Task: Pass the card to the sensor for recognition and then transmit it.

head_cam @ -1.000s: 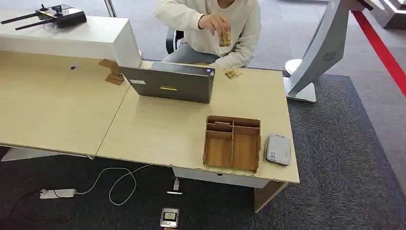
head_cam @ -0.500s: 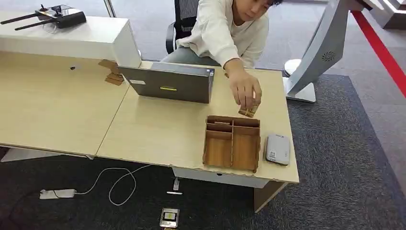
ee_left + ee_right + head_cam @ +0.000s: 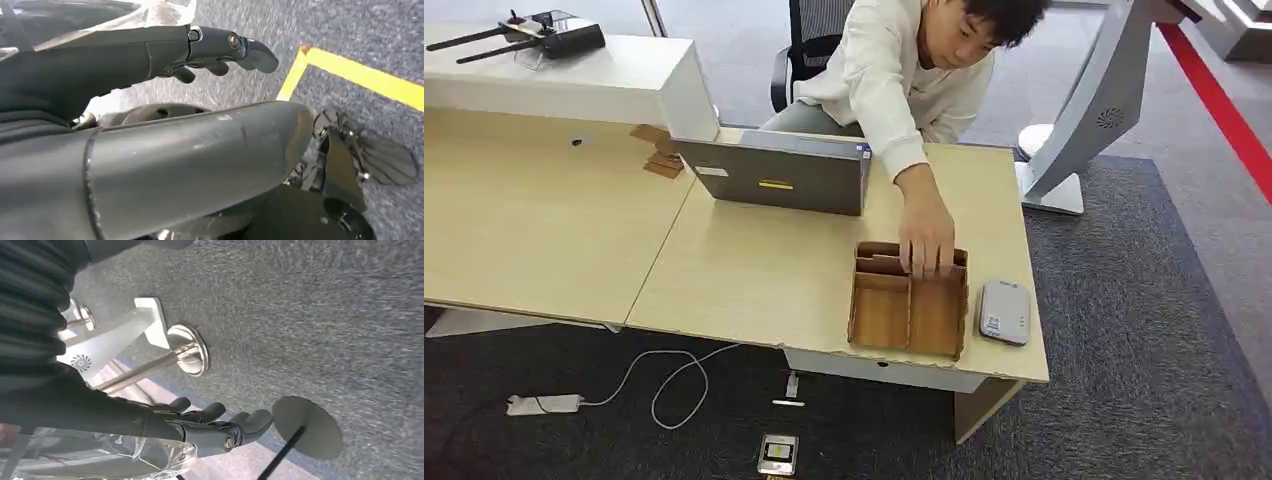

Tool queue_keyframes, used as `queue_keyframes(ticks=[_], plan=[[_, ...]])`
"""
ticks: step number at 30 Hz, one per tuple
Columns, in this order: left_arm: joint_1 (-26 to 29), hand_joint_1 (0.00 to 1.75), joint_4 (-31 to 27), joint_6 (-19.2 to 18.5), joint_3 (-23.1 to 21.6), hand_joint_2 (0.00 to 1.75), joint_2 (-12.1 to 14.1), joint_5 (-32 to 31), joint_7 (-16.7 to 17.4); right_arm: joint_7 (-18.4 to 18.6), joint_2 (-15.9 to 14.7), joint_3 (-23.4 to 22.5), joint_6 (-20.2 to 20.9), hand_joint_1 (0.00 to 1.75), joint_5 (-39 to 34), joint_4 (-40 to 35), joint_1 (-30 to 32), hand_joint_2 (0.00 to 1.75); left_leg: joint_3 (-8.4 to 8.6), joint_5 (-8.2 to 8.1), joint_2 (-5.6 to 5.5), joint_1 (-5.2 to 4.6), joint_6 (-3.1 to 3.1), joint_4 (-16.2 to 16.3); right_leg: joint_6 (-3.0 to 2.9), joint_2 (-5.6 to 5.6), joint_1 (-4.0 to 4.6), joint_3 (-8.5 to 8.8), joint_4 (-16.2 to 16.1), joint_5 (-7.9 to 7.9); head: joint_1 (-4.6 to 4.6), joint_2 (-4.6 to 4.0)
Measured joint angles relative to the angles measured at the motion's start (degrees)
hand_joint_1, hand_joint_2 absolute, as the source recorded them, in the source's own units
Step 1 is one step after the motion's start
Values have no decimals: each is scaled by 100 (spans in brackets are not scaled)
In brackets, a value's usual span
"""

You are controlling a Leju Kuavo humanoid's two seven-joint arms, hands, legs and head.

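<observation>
A wooden tray [image 3: 881,312] with several compartments stands near the desk's front right corner. Just to its right lies the grey sensor [image 3: 1005,312]. A person in a cream top leans over the desk from the far side, one hand [image 3: 927,243] down in the tray's back right compartment; that hand hides whatever it holds. My left hand [image 3: 220,46] hangs beside my body above the carpet, fingers stretched out with nothing in them. My right hand [image 3: 205,424] also hangs low over the floor, its fingers loosely apart and holding nothing.
An open laptop [image 3: 774,180] stands behind the tray. A white raised counter [image 3: 574,80] at the back left carries a black controller [image 3: 549,35]. Cardboard pieces [image 3: 660,152] lie beside it. A grey-white pedestal [image 3: 1084,120] stands right of the desk. A cable [image 3: 664,385] lies on the floor.
The person has leaned forward and brought the hand, which held small cards near the chest, down over the desk into the tray's back right compartment. The desk items have not moved.
</observation>
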Motion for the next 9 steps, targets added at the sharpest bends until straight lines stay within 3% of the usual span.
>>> queue_keyframes(ticks=[9], plan=[[13, 0, -7, -118, 0, 0, 11, 13, 0, 2, 50, 11, 7, 0, 90, -2, -111, 175, 0, 0, -1, 0, 0, -1, 0, 0, 2, 2, 2, 0, -2, 0]])
